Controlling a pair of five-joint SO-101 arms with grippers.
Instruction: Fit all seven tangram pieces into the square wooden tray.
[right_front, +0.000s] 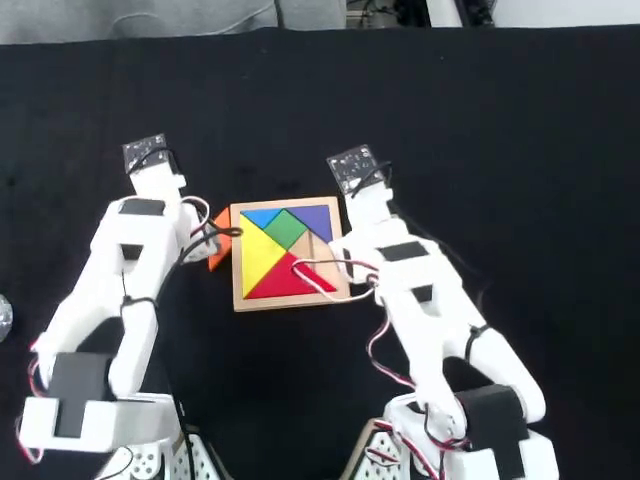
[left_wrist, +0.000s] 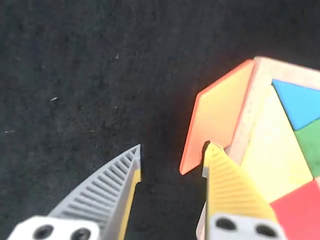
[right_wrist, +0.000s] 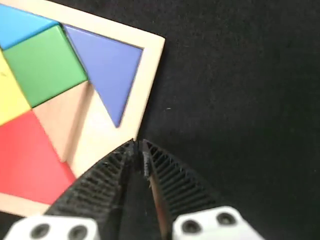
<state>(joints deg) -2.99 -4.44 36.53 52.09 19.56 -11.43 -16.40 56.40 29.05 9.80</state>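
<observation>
The square wooden tray (right_front: 285, 303) lies mid-table between the arms. In it are a yellow triangle (right_front: 258, 255), a red triangle (right_front: 285, 280), a blue triangle (right_front: 262, 216), a green square (right_front: 288, 230) and a purple-blue triangle (right_wrist: 107, 67). A bare wood-coloured gap (right_wrist: 95, 135) is left beside the red piece. An orange piece (left_wrist: 215, 110) leans outside against the tray rim (left_wrist: 250, 115). My left gripper (left_wrist: 171, 146) is open, its yellow finger (left_wrist: 220, 170) touching the orange piece's lower edge. My right gripper (right_wrist: 139, 147) is shut on nothing, over the opposite tray rim (right_wrist: 150, 75).
Black cloth (right_front: 500, 150) covers the table all around the tray. A small shiny object (right_front: 3, 315) sits at the far left edge. Red and white cables (right_front: 330, 275) from an arm hang over the tray's red corner.
</observation>
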